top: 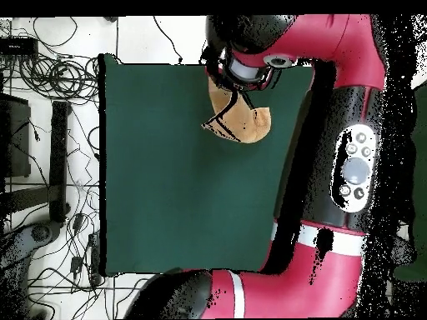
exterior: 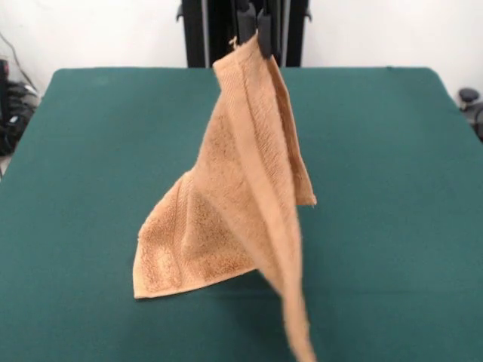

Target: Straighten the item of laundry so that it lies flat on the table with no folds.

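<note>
The tan-orange towel [exterior: 241, 204] hangs from my gripper [exterior: 253, 34], which is shut on its top corner near the picture's top edge. The towel drapes down in a tall cone with a woven band running along its length. Its lower left part rests on the dark green table [exterior: 90, 151]; a long point reaches the picture's bottom edge. In the overhead view the towel [top: 238, 117] shows as a small tan patch below the arm's head [top: 250, 62], near the table's [top: 167, 192] top edge. The gripper itself is hidden there under the arm.
The red arm [top: 334, 167] runs along the table's right side in the overhead view. Cables and dark equipment [top: 50, 125] lie on the floor left of the table. The black pedestal [exterior: 204, 34] stands behind the table's far edge.
</note>
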You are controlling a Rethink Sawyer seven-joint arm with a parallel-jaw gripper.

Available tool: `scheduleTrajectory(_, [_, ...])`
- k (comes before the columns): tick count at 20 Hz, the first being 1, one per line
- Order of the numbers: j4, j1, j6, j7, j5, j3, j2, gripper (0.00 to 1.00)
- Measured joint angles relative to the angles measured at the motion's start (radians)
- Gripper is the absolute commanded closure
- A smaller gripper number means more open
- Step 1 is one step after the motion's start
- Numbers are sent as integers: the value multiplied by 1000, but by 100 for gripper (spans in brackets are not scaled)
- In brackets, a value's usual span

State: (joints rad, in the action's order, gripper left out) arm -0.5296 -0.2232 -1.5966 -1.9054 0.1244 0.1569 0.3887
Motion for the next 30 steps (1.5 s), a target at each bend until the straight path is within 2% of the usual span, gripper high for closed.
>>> scheduleTrajectory(4, [-61, 0, 91, 0, 0, -7, 28, 100])
scheduleTrajectory(8, [-98, 0, 129, 0, 0, -9, 45, 100])
scheduleTrajectory(16, [-150, 2, 166, 0, 0, -30, 64, 100])
scheduleTrajectory(27, [-157, 15, 170, 0, -1, -36, 64, 100])
scheduleTrajectory(30, [-196, 22, 188, 0, -1, -37, 79, 100])
